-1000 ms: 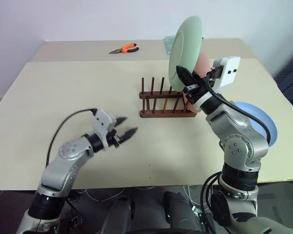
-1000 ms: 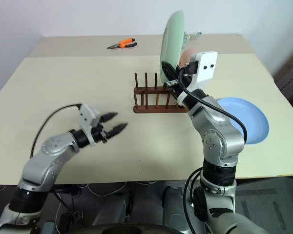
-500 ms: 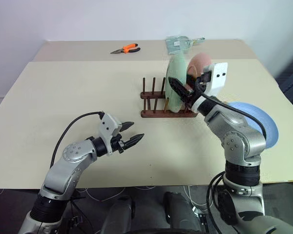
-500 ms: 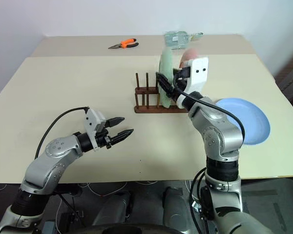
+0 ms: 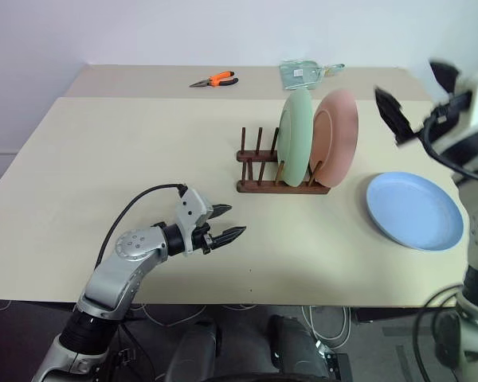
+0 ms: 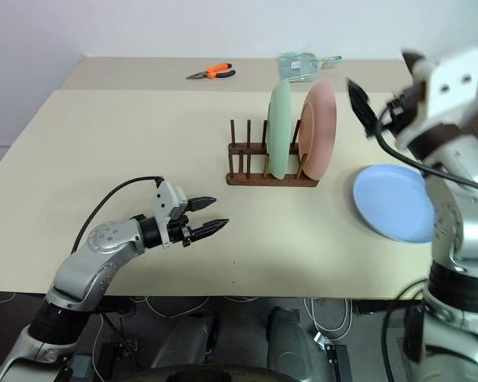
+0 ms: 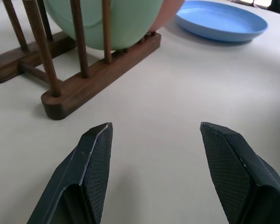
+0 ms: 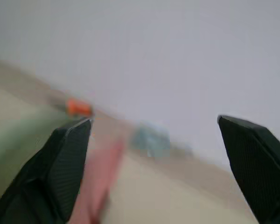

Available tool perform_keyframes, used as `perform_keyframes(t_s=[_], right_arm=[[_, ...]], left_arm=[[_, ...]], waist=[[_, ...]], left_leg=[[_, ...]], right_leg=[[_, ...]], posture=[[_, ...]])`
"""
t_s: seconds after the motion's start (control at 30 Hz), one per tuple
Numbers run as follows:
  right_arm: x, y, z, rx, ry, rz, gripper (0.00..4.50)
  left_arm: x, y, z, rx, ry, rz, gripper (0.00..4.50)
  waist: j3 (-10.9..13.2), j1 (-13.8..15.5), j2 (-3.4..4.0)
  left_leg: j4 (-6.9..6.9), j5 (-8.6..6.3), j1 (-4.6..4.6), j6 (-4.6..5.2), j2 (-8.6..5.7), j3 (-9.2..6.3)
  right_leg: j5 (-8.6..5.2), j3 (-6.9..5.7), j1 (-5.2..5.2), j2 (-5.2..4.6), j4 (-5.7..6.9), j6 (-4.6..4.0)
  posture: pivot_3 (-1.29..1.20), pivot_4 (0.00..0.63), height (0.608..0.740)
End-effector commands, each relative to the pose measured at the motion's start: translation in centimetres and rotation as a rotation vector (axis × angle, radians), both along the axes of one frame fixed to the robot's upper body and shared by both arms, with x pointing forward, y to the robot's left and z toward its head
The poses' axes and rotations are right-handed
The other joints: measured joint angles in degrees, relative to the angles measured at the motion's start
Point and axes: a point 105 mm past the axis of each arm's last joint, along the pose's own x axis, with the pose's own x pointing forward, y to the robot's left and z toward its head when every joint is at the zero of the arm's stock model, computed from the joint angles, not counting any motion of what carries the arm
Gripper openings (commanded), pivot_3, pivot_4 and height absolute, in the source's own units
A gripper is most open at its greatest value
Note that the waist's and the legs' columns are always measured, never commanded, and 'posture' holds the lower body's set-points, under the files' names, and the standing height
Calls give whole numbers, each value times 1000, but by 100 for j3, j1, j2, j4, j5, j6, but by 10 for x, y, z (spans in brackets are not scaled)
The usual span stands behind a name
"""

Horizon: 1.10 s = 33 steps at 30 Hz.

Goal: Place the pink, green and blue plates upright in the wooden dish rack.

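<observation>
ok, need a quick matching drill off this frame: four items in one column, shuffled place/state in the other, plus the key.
Column 1
1. green plate
2. pink plate
3. blue plate
4. orange pliers

Column 2
A. flat on the table, to the right of the rack
B. on the far table strip, by the wall
C. upright in the wooden dish rack, at its right end
D. upright in the rack, just left of another plate

Pairs: 1-D, 2-C, 3-A, 4-B
</observation>
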Motion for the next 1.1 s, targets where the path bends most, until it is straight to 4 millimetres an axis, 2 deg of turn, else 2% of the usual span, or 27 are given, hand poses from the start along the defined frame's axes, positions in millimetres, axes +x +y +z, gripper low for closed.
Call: perform_keyframes(t_s=[0.03,0.17,0.3,0.37,0.43,0.57,0.6,0.63,0.77,0.83,0.87,0.93,1.0,1.03,1.1], right_arm=[[-17,-12,-47,-92,177,-38,4470],[-30,-4,-104,-103,361,-39,4470],[-31,-20,-157,-207,522,-155,4470],[-28,-28,-166,-227,545,-203,3939],[-23,-31,-169,-216,550,-222,3201],[-13,-34,-166,-227,535,-242,1096],[-11,-34,-163,-224,523,-242,684],[-9,-32,-159,-218,506,-242,111],[-2,-28,-133,-221,393,-244,43],[3,-28,-106,-202,269,-260,43],[5,-27,-88,-177,193,-263,43],[7,-21,-36,-100,-7,-241,43],[2,2,31,106,-225,-99,43],[-3,12,54,191,-290,-24,43],[-11,27,83,314,-349,106,43]], left_arm=[[0,-9,5,7,-40,-61,3082],[1,-14,4,11,-41,-86,3082],[3,-16,6,10,-48,-94,3082],[3,-16,7,12,-53,-93,3082],[3,-15,8,15,-58,-88,3082],[3,-11,8,24,-64,-74,3082],[3,-10,8,25,-65,-72,3082],[3,-9,8,25,-65,-67,3082],[3,-7,8,30,-68,-55,3082],[6,-5,8,27,-74,-37,3082],[8,-3,9,27,-79,-22,3082],[17,4,10,31,-97,25,3082],[28,16,12,40,-128,92,3082],[32,21,13,41,-140,118,3082],[39,29,13,48,-163,162,3082]], waist=[[1,3,4],[4,-82,39],[3,-118,37],[3,-119,36],[3,-126,34],[4,-118,33],[4,-113,33],[4,-114,33],[4,-117,33],[4,-117,33],[5,-125,35],[9,-141,41],[18,-177,52],[24,-181,65],[22,-153,67]], left_leg=[[0,-1,-1,2,0,0],[7,-5,4,9,-1,27],[9,-5,7,9,3,20],[10,-5,4,9,0,21],[10,-5,4,9,-2,22],[10,-5,3,9,-1,17],[10,-5,3,9,-2,17],[10,-5,3,9,-2,16],[10,-5,3,9,-2,16],[9,-5,3,9,-2,15],[9,-5,3,9,-2,16],[10,-5,3,9,-2,17],[10,-5,4,9,-2,18],[10,-5,7,9,1,20],[5,-4,7,9,4,15]], right_leg=[[0,-1,2,0,-5,0],[-5,14,2,-12,-10,13],[-9,7,6,-7,-10,18],[-9,8,6,-12,-13,18],[-8,9,7,-15,-16,18],[-8,5,9,-14,-16,18],[-7,5,9,-14,-16,18],[-7,5,9,-14,-16,18],[-7,4,9,-14,-16,18],[-7,4,9,-14,-16,19],[-7,4,8,-14,-16,19],[-7,5,8,-13,-16,20],[-6,6,7,-12,-15,22],[-2,9,6,-8,-13,20],[12,8,0,-2,-10,35]], posture=[[0,150,740],[0,150,740],[0,150,740],[0,150,740],[0,150,740],[0,150,740],[0,150,740],[0,150,740],[0,150,740],[0,150,740],[0,150,740],[0,150,740],[0,150,740],[0,150,740],[0,150,740]])
